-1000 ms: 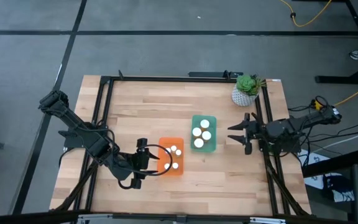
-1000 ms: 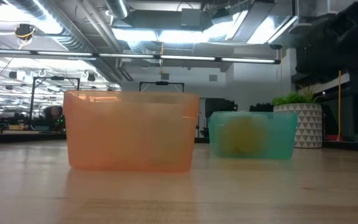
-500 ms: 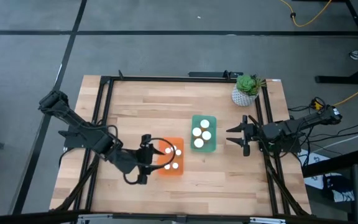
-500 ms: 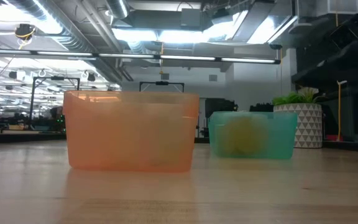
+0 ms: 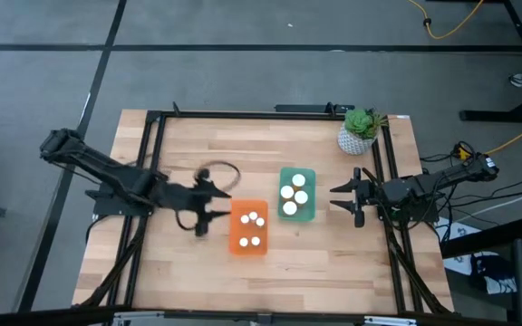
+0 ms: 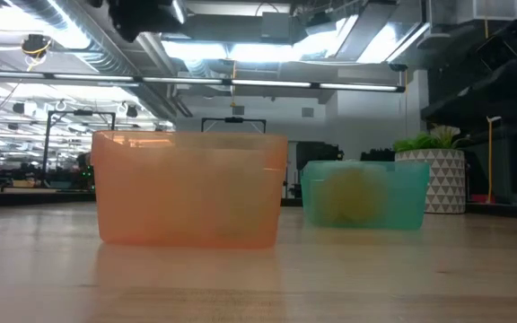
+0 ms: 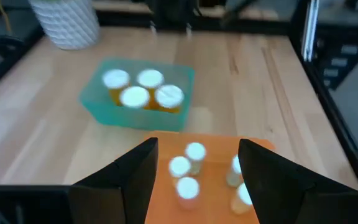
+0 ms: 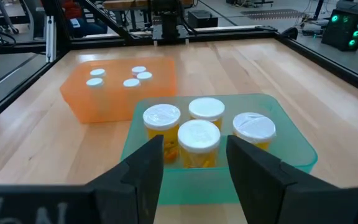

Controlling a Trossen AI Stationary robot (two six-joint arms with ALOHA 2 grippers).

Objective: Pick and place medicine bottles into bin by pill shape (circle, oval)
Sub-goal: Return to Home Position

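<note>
An orange bin holds several small white-topped medicine bottles. A teal bin to its far right holds several larger white-topped bottles. Both bins stand on the wooden table. My left gripper is open and empty, just off the orange bin's far left corner; its fingers frame the small bottles from above. My right gripper is open and empty, above the table, right of the teal bin; its fingers frame that bin.
A white patterned plant pot with a green plant stands at the table's far right corner. Black frame rails run along the table's left, right and far sides. Bare wood lies near the front edge.
My left gripper has gone from the orange bin's left side in over the bin, then drawn back toward the table's far edge, and now hangs off the bin's far left corner. The bins have stayed where they were.
</note>
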